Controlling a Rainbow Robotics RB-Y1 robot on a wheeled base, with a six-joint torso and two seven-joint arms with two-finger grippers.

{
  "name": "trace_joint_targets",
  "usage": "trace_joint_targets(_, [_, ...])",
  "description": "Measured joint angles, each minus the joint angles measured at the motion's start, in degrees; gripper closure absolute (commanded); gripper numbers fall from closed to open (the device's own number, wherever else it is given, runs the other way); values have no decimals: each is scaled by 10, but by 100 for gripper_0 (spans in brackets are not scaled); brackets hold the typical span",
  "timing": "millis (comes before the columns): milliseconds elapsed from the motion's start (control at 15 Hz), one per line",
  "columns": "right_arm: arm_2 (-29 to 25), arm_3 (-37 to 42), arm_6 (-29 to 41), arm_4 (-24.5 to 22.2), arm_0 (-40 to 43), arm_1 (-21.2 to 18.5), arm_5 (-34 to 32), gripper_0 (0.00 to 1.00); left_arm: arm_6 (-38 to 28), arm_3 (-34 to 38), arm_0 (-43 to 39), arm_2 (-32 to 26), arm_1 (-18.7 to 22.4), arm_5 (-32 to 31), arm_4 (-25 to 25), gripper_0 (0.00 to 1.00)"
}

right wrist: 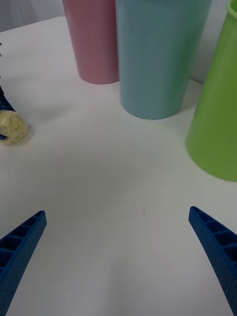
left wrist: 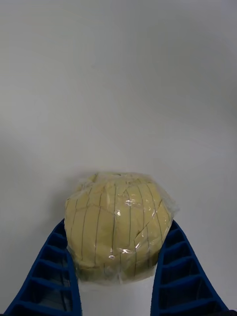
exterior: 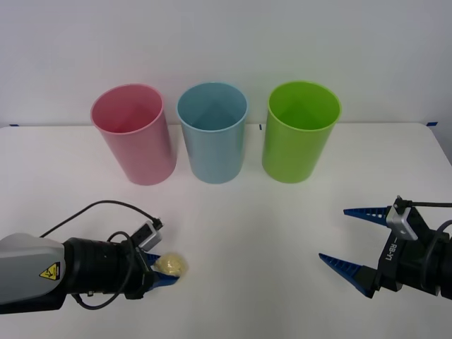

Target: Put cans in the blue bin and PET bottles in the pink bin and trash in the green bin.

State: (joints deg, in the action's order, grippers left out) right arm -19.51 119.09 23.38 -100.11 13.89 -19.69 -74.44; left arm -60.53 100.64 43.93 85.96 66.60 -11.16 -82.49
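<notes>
On a plain white table (exterior: 240, 233) backed by a pale wall, three cup-shaped bins stand upright in a row along the far side: the pink bin (exterior: 134, 134) toward the robot's left, the blue bin (exterior: 212, 132) in the middle, and the green bin (exterior: 299, 132) toward the right. They sit near each other but not touching, mouths open upward. Small dark blue marks show at the table's far edge on both sides. Table surface is bare white, nothing between the bins and the arms.

Down at the near left, the left gripper (exterior: 166, 272) is low over the table with its blue ribbed fingers (left wrist: 54, 271) clamped on the trash (exterior: 173, 265), a little crumpled pale-yellow ball with thin lines on it, wrapped in something clear and shiny. In the left wrist view the ball (left wrist: 118, 227) sits snug between both fingers, pressed on each side. Can't tell whether it's resting on the table or just off it. It's well short of the bins, closest to the pink one.

Over at the near right, the right gripper (exterior: 357, 236) hangs above the table with its fingers (right wrist: 19, 252) spread wide apart, holding nothing. A black cable loops over the left arm.
</notes>
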Motion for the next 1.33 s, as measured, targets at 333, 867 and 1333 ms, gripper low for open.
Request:
trace_joint_targets(333, [0,0,0,0,0,0,0,0,12,3,-6,0,-1,13,-1,100])
trace_joint_targets(867, [0,0,0,0,0,0,0,0,80,57,-111,-118,15,29,33,100])
trace_joint_targets(1333, [0,0,0,0,0,0,0,0,222,83,-432,-527,-112,-142,5,100])
